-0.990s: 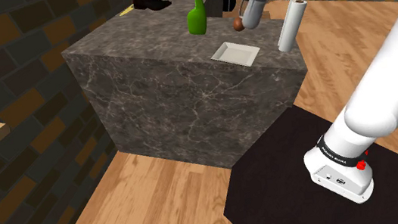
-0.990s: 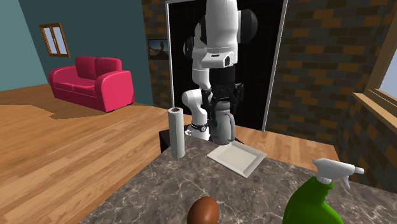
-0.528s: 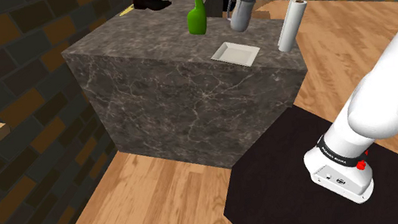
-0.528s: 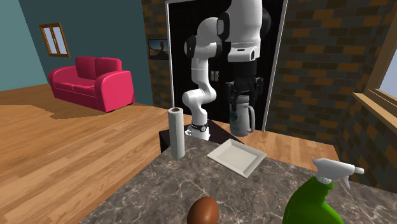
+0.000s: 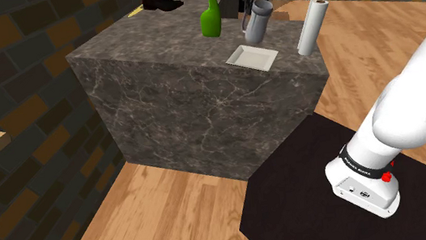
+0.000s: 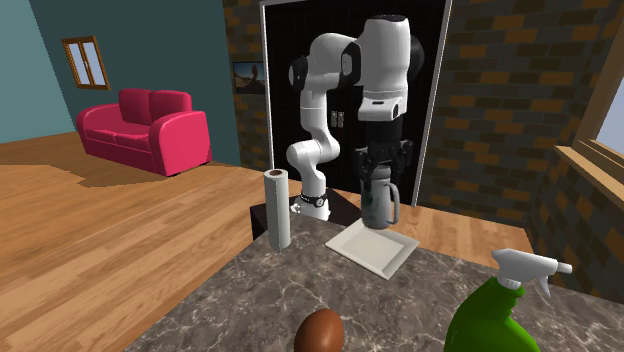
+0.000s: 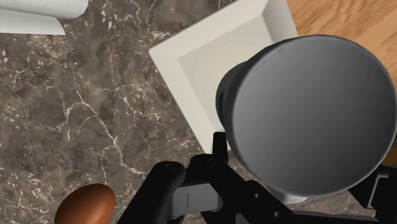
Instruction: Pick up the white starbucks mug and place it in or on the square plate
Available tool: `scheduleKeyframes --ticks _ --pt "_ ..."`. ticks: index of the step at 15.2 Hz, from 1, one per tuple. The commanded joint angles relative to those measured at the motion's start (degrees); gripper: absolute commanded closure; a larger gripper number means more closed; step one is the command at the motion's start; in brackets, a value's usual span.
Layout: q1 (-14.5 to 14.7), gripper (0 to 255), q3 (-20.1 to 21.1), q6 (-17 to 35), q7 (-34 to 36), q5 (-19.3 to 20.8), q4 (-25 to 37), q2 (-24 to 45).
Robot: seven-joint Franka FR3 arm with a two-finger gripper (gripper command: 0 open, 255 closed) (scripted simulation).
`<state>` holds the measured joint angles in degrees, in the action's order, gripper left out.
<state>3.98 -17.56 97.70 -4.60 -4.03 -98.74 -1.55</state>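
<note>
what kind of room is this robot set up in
Likely a house's living area: a pink sofa, wood floor and brick walls, plus a marbled counter holding a green spray bottle.

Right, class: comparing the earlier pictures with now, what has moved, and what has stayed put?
The gripper, still shut on the grey mug, carried it towards the shoulder view's left, then lowered it towards the square plate. The plate, paper roll, spray bottle and brown ball stayed put.
</note>
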Motion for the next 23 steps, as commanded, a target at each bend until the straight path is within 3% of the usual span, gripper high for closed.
scheduleKeyframes --ticks 1,11,19,20,23 --pt "-0.02 255 -0.01 1.65 -0.13 0.05 -1.83 -0.27" --pt "0.0 255 0.0 9.35 -0.68 -0.11 -9.45 -0.17" --pt "0.0 255 0.0 9.35 -0.68 -0.11 -9.45 -0.17" --pt "-0.01 0 -0.01 9.34 -0.69 -0.12 -9.42 -0.14" --pt "-0.01 0 0.0 9.34 -0.69 -0.12 -9.41 -0.14"
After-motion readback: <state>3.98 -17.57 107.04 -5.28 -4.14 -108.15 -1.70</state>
